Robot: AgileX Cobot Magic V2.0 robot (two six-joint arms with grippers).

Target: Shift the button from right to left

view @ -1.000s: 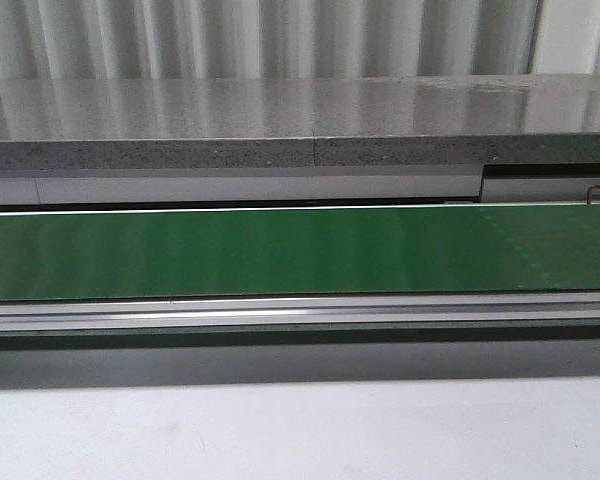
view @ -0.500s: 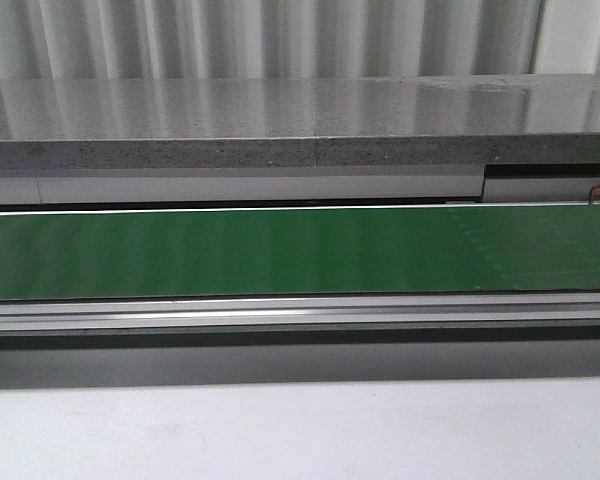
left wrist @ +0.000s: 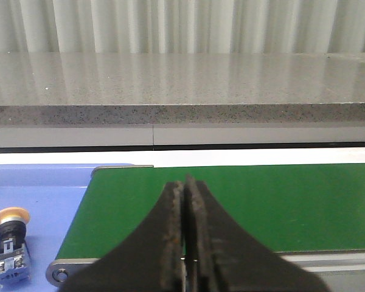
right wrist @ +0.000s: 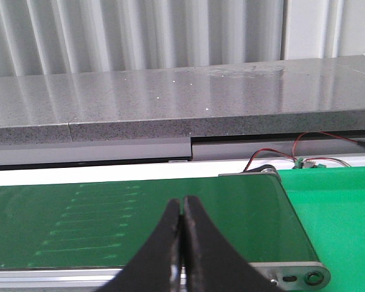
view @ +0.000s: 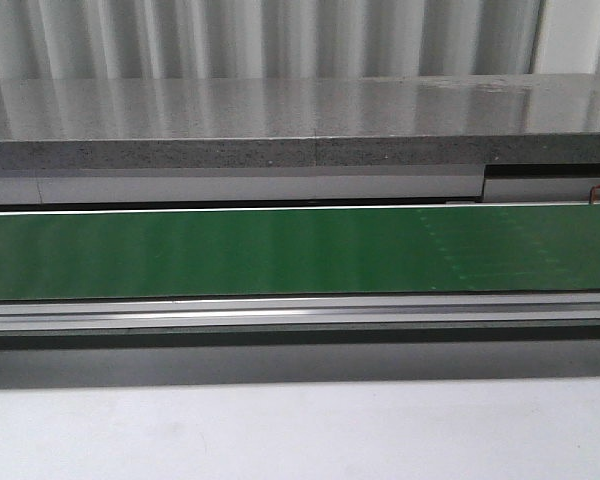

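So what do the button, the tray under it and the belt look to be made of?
The button: a matte yellow-orange cap that looks plastic, a black collar, and a body of blue and clear plastic with small metal-looking terminals. The tray: smooth pale blue, probably plastic, evenly coloured and unmarked. The belt: green with a slight sheen, probably rubber or PVC; faint ribbed marks show in the right wrist view.

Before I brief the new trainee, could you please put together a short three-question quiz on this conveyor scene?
1. True or false: the left gripper is shut.
2. On what does the button lie? A) the green belt B) the blue tray C) the grey counter
3. Fill in: the button's cap is ____.

Key: 1 true; 2 B; 3 yellow-orange.
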